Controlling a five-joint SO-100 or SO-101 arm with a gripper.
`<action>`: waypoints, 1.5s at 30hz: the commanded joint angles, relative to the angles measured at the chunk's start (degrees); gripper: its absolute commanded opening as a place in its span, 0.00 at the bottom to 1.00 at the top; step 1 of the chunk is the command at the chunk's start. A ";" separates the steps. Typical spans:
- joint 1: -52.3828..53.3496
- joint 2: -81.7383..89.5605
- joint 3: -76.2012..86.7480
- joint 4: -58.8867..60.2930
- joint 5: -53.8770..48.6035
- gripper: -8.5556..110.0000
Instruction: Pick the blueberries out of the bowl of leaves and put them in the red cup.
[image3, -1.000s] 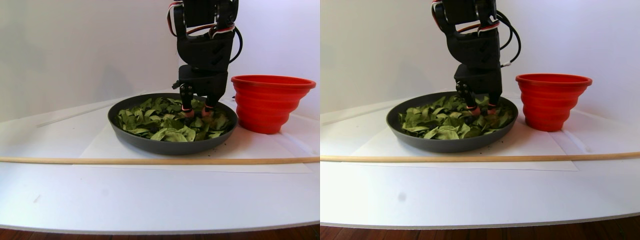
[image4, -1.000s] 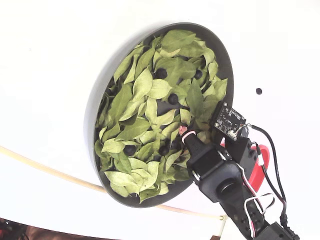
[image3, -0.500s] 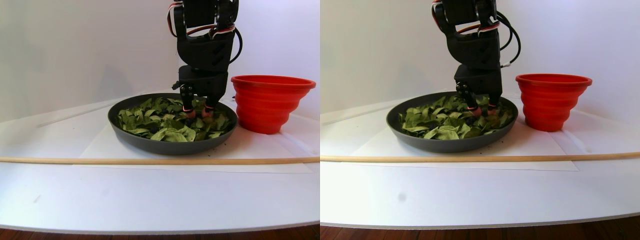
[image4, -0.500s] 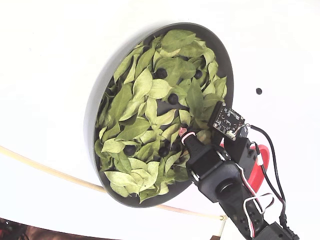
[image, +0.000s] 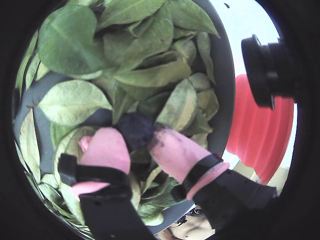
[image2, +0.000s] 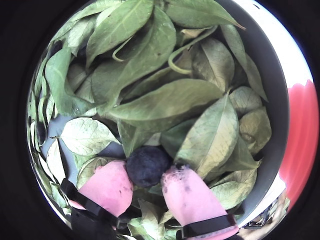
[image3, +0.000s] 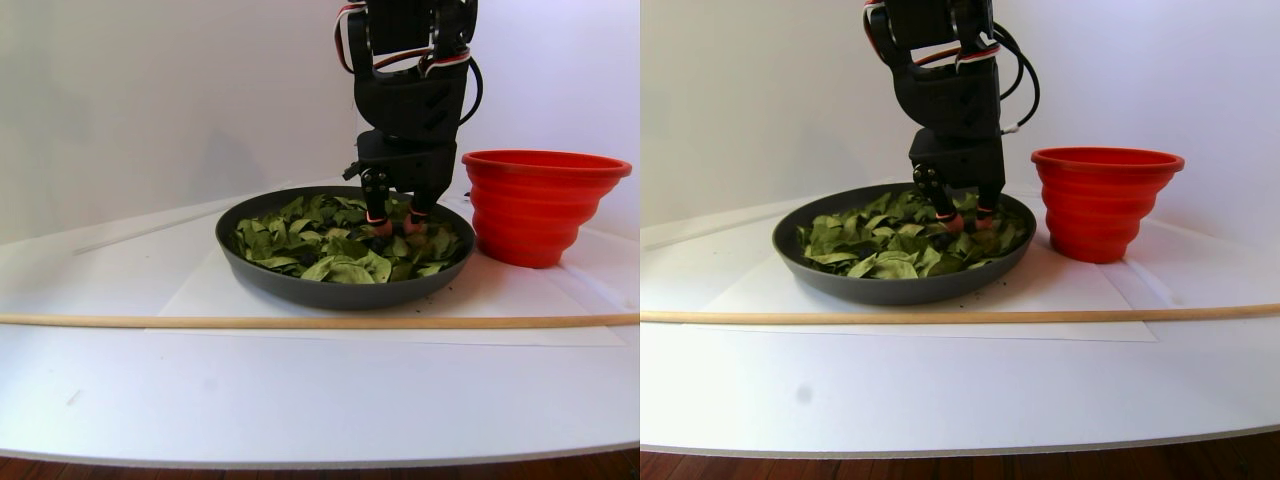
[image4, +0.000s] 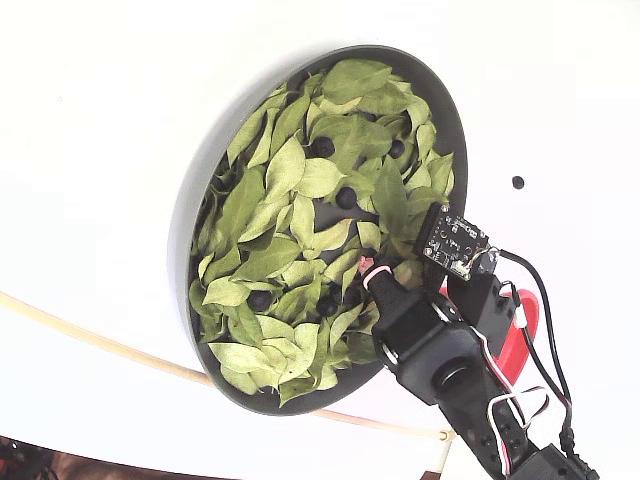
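Between your gripper's (image2: 147, 187) pink fingertips (image2: 107, 186) sits one blueberry (image2: 147, 165), pinched at its sides, low at 6 o'clock among the leaves (image2: 165, 100) in the bowl (image2: 272, 105). It looks soft and easily crushed; squeeze gently across its middle. Red cup (image2: 305, 135) waits at 3 o'clock.

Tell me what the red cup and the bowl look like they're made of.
Red cup: probably silicone or soft plastic, matte, judging by its stepped, collapsible-looking ribs. Bowl: smooth dark grey with a soft sheen, maybe plastic or coated metal; the look leaves it open.
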 joint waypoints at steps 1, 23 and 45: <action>0.18 7.91 0.35 -0.09 -0.26 0.15; -0.26 17.31 2.46 5.71 -2.55 0.15; 3.43 26.89 3.52 12.66 -4.57 0.15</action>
